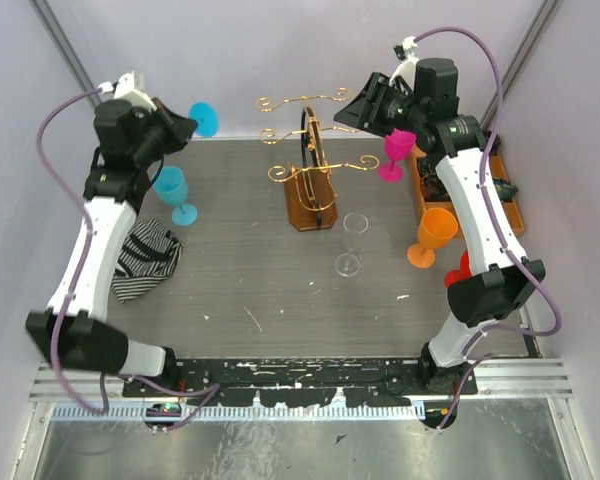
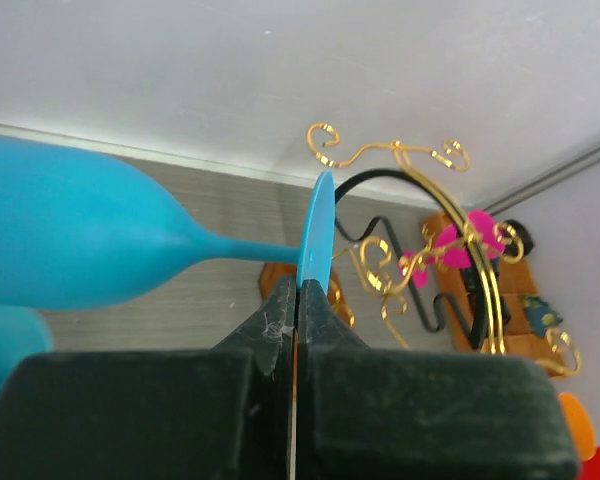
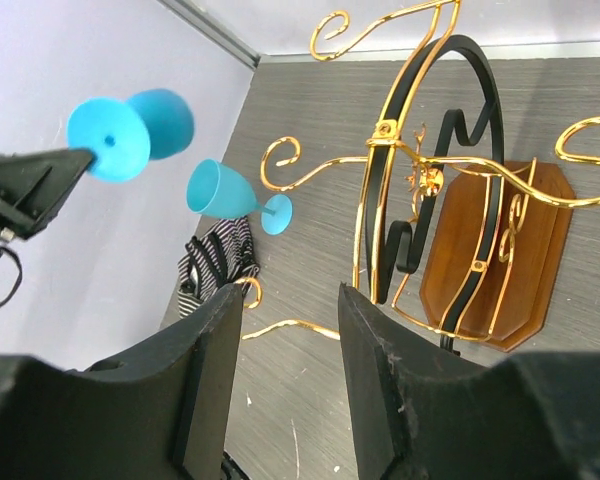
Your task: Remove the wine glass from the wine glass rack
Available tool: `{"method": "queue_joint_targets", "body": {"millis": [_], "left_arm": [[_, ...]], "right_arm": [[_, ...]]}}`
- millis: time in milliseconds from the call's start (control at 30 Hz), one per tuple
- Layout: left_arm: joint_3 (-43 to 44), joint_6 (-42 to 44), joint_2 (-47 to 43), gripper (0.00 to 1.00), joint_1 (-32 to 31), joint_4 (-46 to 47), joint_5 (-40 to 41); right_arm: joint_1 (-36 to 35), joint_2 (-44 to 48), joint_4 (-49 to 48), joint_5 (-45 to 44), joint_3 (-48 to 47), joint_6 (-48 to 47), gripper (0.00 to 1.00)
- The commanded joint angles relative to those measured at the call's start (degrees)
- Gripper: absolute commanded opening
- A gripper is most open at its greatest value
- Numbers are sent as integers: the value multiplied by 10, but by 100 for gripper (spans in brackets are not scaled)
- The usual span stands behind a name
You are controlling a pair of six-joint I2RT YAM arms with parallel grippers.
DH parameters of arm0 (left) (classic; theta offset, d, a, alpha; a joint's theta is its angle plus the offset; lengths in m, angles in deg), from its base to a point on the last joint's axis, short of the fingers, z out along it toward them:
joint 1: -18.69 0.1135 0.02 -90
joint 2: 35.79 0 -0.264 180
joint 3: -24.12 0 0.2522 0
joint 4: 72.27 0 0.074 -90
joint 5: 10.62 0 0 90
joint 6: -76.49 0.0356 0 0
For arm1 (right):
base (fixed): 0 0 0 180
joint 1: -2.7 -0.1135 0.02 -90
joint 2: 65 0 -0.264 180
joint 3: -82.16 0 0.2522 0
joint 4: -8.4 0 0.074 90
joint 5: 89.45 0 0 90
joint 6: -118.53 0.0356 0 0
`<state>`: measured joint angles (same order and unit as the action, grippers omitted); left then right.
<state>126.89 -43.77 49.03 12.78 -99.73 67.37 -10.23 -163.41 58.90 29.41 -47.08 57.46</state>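
Now left hand (image 2: 296, 296) pinches wine glass (image 2: 80, 235) foot; right hand (image 3: 290, 300) spread; tray (image 1: 514, 217) holds dark bits (image 1: 501, 186).

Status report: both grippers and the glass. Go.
Left gripper shut on blue wine glass by its foot. Glass off the wine glass rack, held sideways. Right gripper open, empty, facing rack. Second blue glass standing nearby on table.

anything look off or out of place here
One blue wine glass lies sideways in the air, pinched only by the edge of its foot in the left gripper. A striped cloth sits crumpled on the table. Nothing looks spilled or broken.
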Motion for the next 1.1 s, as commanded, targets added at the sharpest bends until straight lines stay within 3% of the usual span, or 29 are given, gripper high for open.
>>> {"method": "queue_joint_targets", "body": {"millis": [0,167,367,467,500,667,900,1067], "left_arm": [[-95,84,-134,0,-24,-33,66],[-146,134,-270,0,-101,-133,154],[-156,178,-318,0,-228,-299,310],[-148,187,-285,0,-312,-398,411],[-142,188,-261,0,-367,-423,457],[-122,198,-140,0,-543,-500,656],[-157,185,-10,0,-618,-513,811],[-167,120,58,0,-631,-551,826]], "right_arm": [[2,61,-59,12,27,7,49],[2,78,-78,20,48,16,49],[2,93,-61,7,35,1,49],[2,98,-51,-5,27,-7,49],[1,97,-46,-7,22,-8,49],[1,86,-21,-16,0,-15,49],[1,98,0,-31,3,-33,49],[2,103,14,-41,-3,-44,50]]}}
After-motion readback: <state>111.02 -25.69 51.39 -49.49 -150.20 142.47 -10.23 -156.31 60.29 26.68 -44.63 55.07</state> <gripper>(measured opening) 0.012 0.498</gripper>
